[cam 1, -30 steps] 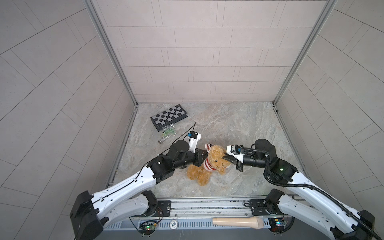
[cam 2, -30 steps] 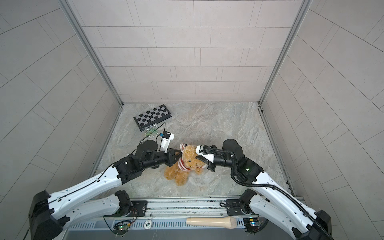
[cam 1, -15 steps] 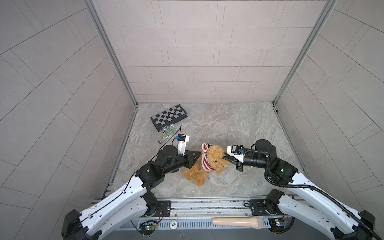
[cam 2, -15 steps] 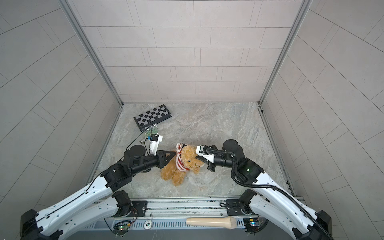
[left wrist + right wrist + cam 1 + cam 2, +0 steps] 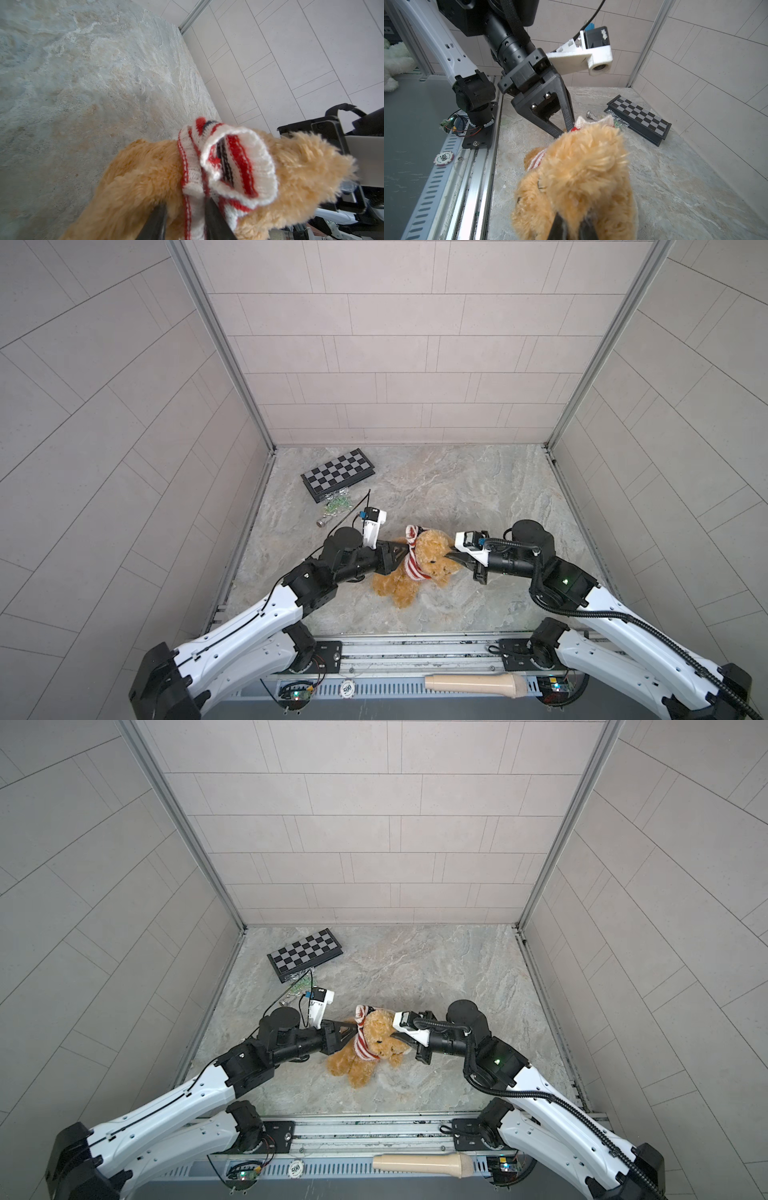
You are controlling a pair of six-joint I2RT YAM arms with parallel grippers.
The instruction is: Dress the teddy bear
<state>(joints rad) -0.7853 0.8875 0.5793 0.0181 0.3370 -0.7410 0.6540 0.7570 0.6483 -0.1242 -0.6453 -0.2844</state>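
Left gripper comes in from the left of the frame in both top views. Its two dark fingers stand partly spread on either side of a fold of the striped sweater. Whether they bite the knit or merely straddle it, I cannot tell.

Opposite it, the right gripper is pressed together on a tuft of fur at the head of the teddy bear. This looks like an anchor, so that a tug on the knit would stretch the sweater and not drag the toy.

The bear lies on the marble table in the lower centre of both top views, head toward the right arm and legs toward the lower left. The sweater sits bunched round its neck like a thick collar, and one white-edged opening gapes behind the head. Torso and limbs are bare, so the dressing seems barely begun. The knit probably has to come down over the body from the left side, which would explain that gripper's place at the nape.

A chessboard lies well apart, toward the upper left of the table.
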